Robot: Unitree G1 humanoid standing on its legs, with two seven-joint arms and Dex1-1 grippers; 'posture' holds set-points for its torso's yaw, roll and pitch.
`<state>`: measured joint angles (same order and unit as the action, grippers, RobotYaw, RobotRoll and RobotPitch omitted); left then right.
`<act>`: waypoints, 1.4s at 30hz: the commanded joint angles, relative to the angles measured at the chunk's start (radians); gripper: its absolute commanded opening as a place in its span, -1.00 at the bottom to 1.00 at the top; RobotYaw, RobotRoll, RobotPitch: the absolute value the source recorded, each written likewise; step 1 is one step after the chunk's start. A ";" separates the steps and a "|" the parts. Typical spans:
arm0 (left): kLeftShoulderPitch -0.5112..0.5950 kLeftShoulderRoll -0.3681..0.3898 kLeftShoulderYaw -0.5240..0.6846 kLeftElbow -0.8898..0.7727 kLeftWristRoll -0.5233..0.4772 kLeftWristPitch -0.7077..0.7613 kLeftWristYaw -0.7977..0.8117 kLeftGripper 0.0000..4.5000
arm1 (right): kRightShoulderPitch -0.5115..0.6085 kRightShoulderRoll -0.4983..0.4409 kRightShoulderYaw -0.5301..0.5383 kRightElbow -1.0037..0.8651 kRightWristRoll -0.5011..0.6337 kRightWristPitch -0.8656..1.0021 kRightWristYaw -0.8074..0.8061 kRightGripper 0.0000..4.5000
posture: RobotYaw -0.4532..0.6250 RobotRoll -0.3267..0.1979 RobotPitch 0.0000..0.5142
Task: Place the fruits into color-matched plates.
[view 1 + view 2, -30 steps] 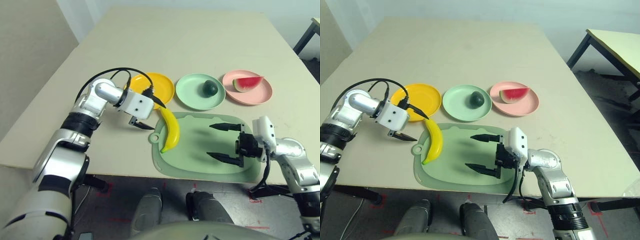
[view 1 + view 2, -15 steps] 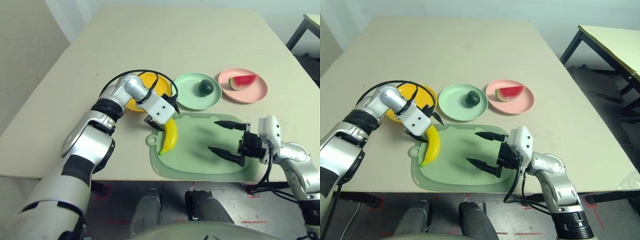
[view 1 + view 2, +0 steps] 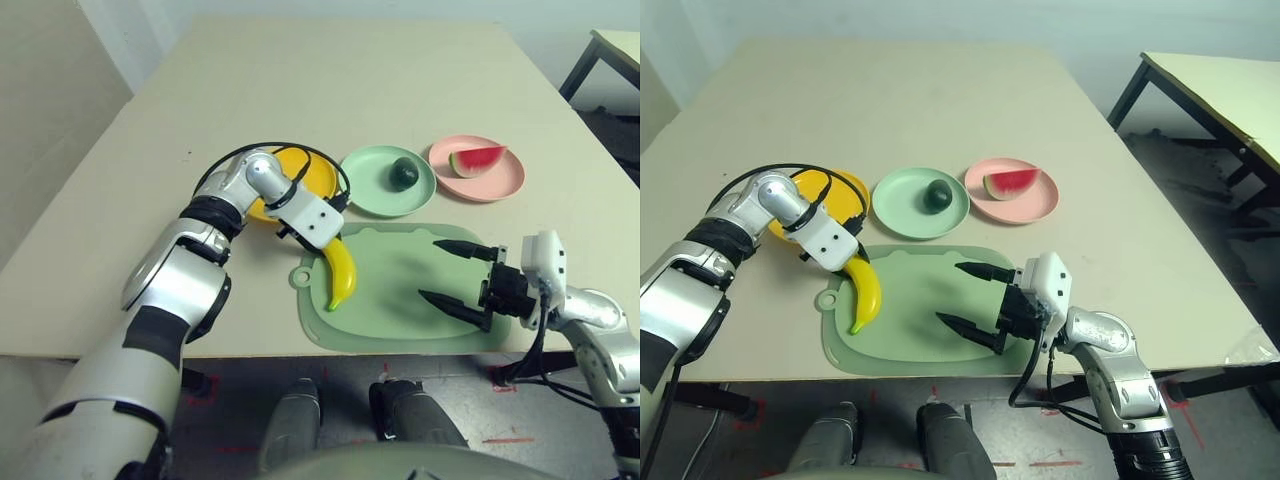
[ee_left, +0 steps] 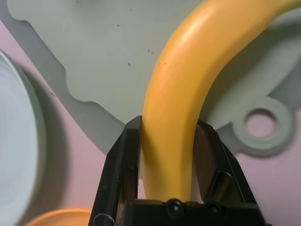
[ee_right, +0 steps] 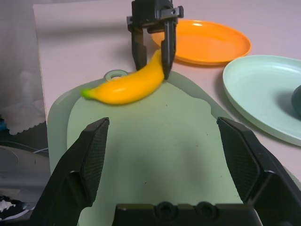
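Now clamped: left claw shut on banana at its far end, on mat near left edge. Lift clear, carry far-left, set in yellow plate. Right claw wide open, empty.

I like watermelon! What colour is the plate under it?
Salmon pink. The plate shows best in the right eye view.
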<state>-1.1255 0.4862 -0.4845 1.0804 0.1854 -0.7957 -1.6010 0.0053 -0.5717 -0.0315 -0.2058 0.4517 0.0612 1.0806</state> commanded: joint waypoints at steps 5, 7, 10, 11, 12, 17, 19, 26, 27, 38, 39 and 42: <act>-0.102 0.091 0.074 0.046 0.016 0.052 0.071 -0.27 | -0.007 0.015 0.001 -0.001 0.002 -0.011 -0.020 1.00 | -0.30 0.25 -0.53; -0.135 0.122 0.077 0.091 0.052 0.065 0.139 -0.27 | -0.001 0.018 -0.001 0.003 0.000 -0.014 -0.026 1.00 | -0.29 0.25 -0.53; -0.167 0.159 0.066 0.148 0.117 0.084 0.245 -0.27 | 0.011 0.021 -0.001 0.005 -0.002 -0.020 -0.030 1.00 | -0.29 0.25 -0.54; -0.173 0.168 0.063 0.164 0.138 0.091 0.282 -0.27 | 0.014 0.021 -0.002 0.007 -0.003 -0.023 -0.032 1.00 | -0.29 0.25 -0.55; -0.177 0.175 0.060 0.178 0.156 0.097 0.316 -0.27 | 0.017 0.022 -0.001 0.009 -0.005 -0.026 -0.033 1.00 | -0.29 0.25 -0.54; -0.172 0.200 0.034 0.231 0.261 0.110 0.513 -0.27 | 0.004 0.015 -0.006 0.059 -0.020 -0.045 -0.035 1.00 | -0.32 0.25 -0.54; -0.171 0.200 0.034 0.240 0.277 0.112 0.546 -0.27 | 0.001 0.010 -0.015 0.070 -0.017 -0.048 -0.036 1.00 | -0.32 0.25 -0.54; -0.171 0.178 0.045 0.243 0.284 0.099 0.593 -0.27 | 0.001 0.003 -0.031 0.082 -0.013 -0.056 -0.039 1.00 | -0.31 0.25 -0.52; -0.169 0.176 0.038 0.243 0.295 0.097 0.614 -0.27 | 0.000 0.004 -0.031 0.082 -0.014 -0.056 -0.040 1.00 | -0.31 0.25 -0.52; -0.152 0.183 0.018 0.254 0.367 0.095 0.707 0.92 | -0.019 0.010 -0.026 0.105 -0.020 -0.059 -0.042 1.00 | -0.30 0.25 -0.51; -0.153 0.183 0.020 0.255 0.369 0.095 0.708 0.99 | -0.020 0.009 -0.027 0.106 -0.020 -0.058 -0.042 1.00 | -0.30 0.25 -0.51; -0.154 0.182 0.022 0.255 0.375 0.097 0.715 0.99 | -0.022 0.009 -0.029 0.109 -0.019 -0.056 -0.042 1.00 | -0.30 0.25 -0.51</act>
<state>-1.2855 0.6662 -0.4581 1.3191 0.5463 -0.6961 -0.8890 -0.0176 -0.5620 -0.0576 -0.1064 0.4327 0.0087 1.0389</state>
